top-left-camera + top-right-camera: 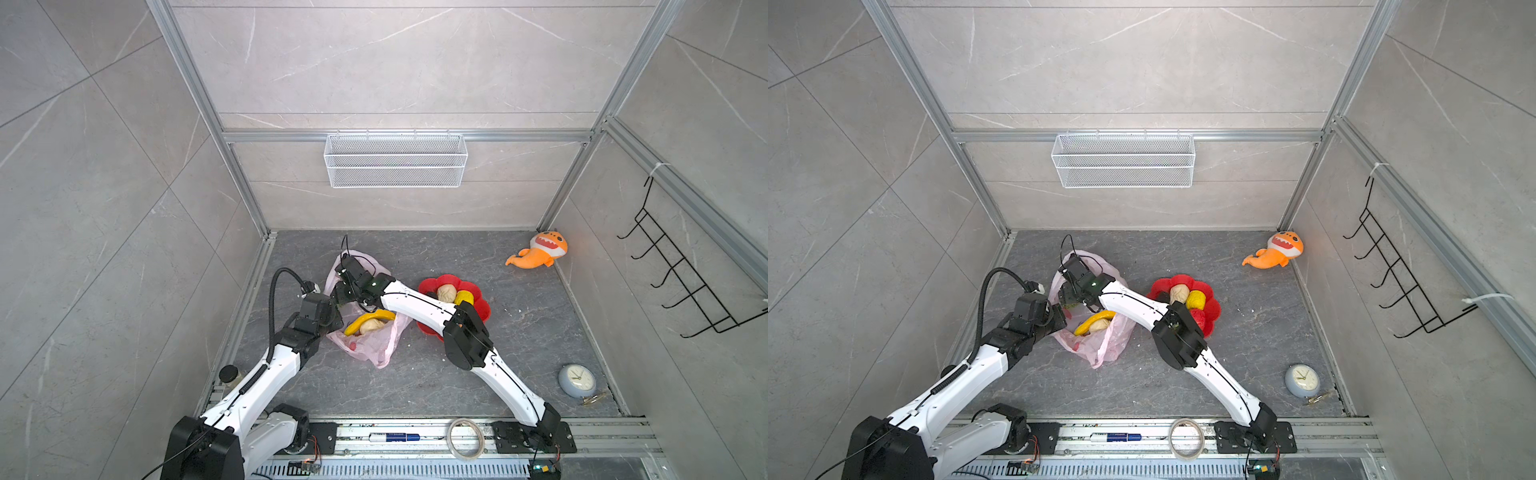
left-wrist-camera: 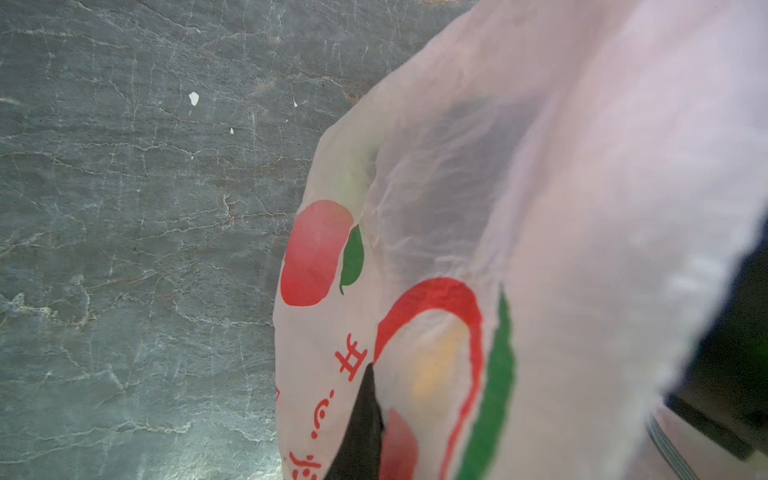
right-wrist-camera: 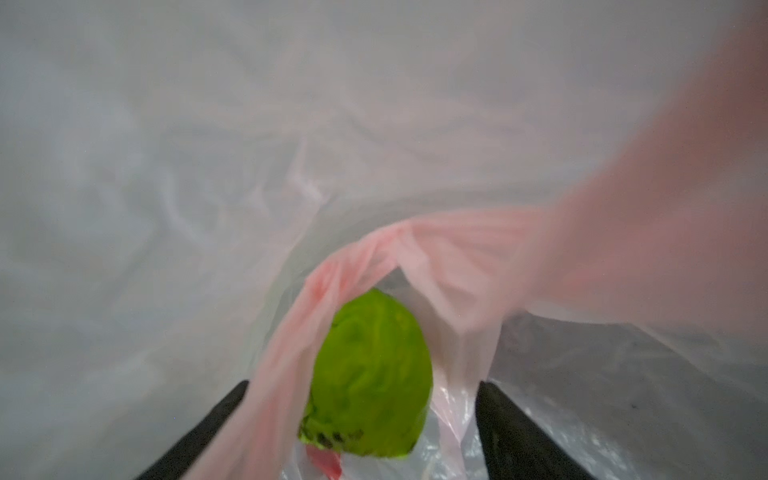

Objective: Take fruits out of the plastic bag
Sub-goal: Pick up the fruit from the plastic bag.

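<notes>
Mostly translucent pink plastic bag [image 3: 457, 249], bumpy green fruit [image 3: 370, 374] inside.

In both top views, mid-frame, the right end effector [image 1: 341, 294] is sunk in the plastic bag [image 1: 376, 345], tips hidden. The right arm [image 1: 419, 306] covers part of the red plate [image 1: 444, 280]. In the right wrist view, blurred bag film veils the green fruit [image 3: 374, 374].

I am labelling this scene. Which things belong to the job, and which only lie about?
Job: plastic bag, banana, beige fruit, green fruit, red plate.
Lying about: plush shark, clock, tape roll, wire basket.
</notes>
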Controlling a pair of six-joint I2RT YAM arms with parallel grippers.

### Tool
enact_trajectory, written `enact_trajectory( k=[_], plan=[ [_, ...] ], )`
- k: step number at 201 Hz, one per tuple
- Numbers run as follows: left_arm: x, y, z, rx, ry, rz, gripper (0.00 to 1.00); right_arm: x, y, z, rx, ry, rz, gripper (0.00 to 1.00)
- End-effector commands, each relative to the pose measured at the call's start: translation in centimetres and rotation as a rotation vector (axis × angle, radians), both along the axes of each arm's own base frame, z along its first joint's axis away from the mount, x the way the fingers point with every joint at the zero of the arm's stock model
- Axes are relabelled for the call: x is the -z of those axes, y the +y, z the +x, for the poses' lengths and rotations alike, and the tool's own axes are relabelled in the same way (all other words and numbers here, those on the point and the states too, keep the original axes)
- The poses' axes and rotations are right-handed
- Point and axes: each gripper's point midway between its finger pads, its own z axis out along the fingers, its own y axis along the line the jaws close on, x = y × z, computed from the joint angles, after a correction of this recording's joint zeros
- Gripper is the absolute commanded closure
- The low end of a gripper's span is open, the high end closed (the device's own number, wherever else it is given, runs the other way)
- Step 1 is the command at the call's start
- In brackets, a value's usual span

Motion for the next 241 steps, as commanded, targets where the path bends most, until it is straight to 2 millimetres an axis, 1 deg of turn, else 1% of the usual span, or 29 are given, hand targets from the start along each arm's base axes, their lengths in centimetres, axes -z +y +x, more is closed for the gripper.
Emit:
enact_trajectory(
  k=[1,51,81,117,142,152,168,190,199,214,217,222,224,226,241],
  plan=[
    [-0.7,0.2,0.2,-0.017,-0.043,-0.011,1.00,2.2,-0.1,0.1,-0.011,0.043,-0.030,0.15],
    [-0.4,0.3,0.1,-0.017,-0.053,-0.016,1.00,3.3,0.4,0.0,-0.019,0.075,-0.028,0.16],
    [-0.1,0.2,0.0,-0.017,-0.055,-0.030,1.00,4.0,0.8,-0.1,-0.028,0.086,-0.020,0.19],
    [-0.5,0.0,0.2,-0.011,-0.066,-0.035,1.00,4.6,1.1,-0.2,-0.030,0.110,-0.013,0.26],
    [-0.6,0.0,0.2,-0.011,-0.066,-0.039,1.00,4.7,1.0,-0.2,-0.029,0.111,-0.015,0.34],
    [-0.7,-0.1,0.2,-0.011,-0.067,-0.040,1.00,4.3,0.9,-0.1,-0.029,0.105,-0.013,0.37],
    [-0.7,0.0,0.2,-0.018,-0.067,-0.040,1.00,3.6,0.8,-0.2,-0.035,0.099,-0.012,0.45],
    [-0.7,0.2,0.2,-0.031,-0.067,-0.037,1.00,2.0,0.6,-0.6,-0.053,0.089,-0.002,0.55],
    [-0.9,0.2,0.3,-0.033,-0.071,-0.041,1.00,1.0,0.5,-0.7,-0.059,0.083,0.004,0.57],
    [-1.3,0.2,0.5,-0.039,-0.083,-0.047,1.00,-0.2,0.0,-1.1,-0.072,0.079,0.006,0.58],
    [-1.4,0.2,0.5,-0.040,-0.086,-0.049,1.00,-0.9,0.0,-1.2,-0.076,0.077,0.013,0.58],
    [-1.6,0.2,0.6,-0.042,-0.092,-0.050,1.00,-0.6,-0.1,-1.4,-0.083,0.084,0.006,0.58],
    [-1.6,0.2,0.6,-0.043,-0.092,-0.050,1.00,-1.8,-0.2,-1.5,-0.085,0.075,0.018,0.58],
    [-1.7,0.2,0.6,-0.044,-0.091,-0.051,1.00,-2.3,-0.2,-1.6,-0.089,0.072,0.022,0.58],
    [-2.1,0.3,0.8,-0.050,-0.104,-0.054,1.00,-3.5,-0.7,-2.3,-0.111,0.076,0.017,0.59]
  ],
)
